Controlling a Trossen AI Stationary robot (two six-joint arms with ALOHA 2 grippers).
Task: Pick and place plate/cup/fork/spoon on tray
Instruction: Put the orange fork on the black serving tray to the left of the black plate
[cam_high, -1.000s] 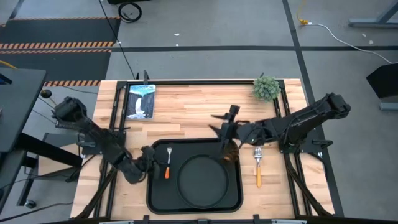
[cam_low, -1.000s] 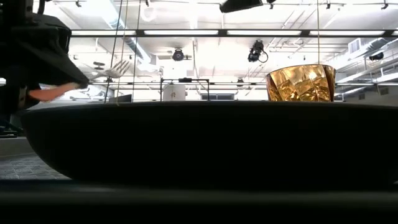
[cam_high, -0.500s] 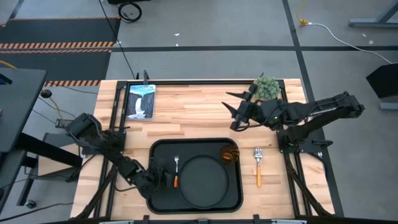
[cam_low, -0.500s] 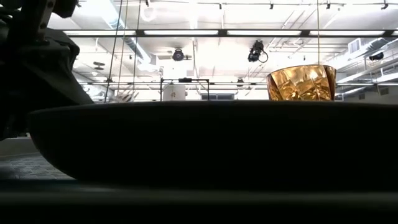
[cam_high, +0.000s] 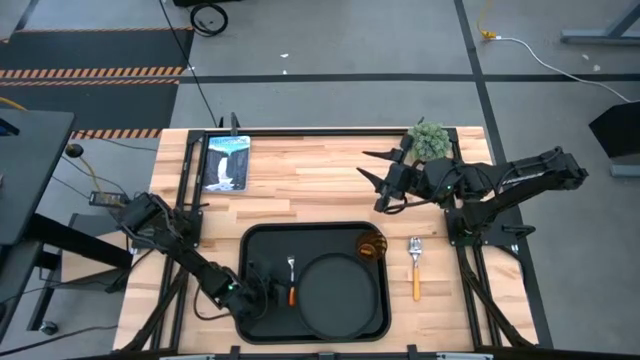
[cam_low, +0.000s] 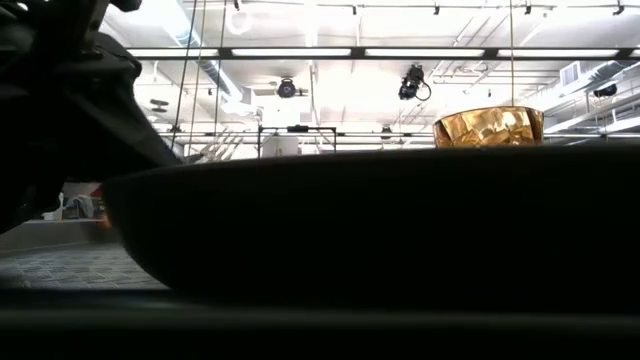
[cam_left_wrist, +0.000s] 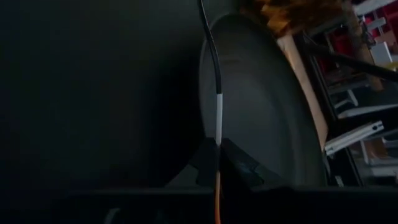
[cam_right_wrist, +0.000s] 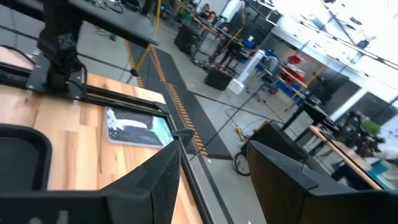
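The left gripper (cam_high: 272, 296) is clamped on the fork (cam_high: 291, 281) handle, inside the tray (cam_high: 260, 240), with the plate (cam_high: 338, 293) just beside it. Right gripper (cam_high: 378, 182) hangs spread wide, empty, with the cup (cam_high: 370, 245) and spoon (cam_high: 416, 266) nearer the front edge.

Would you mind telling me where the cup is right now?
In the high view, the cup stands inside the tray, in its far right corner, just beyond the plate.
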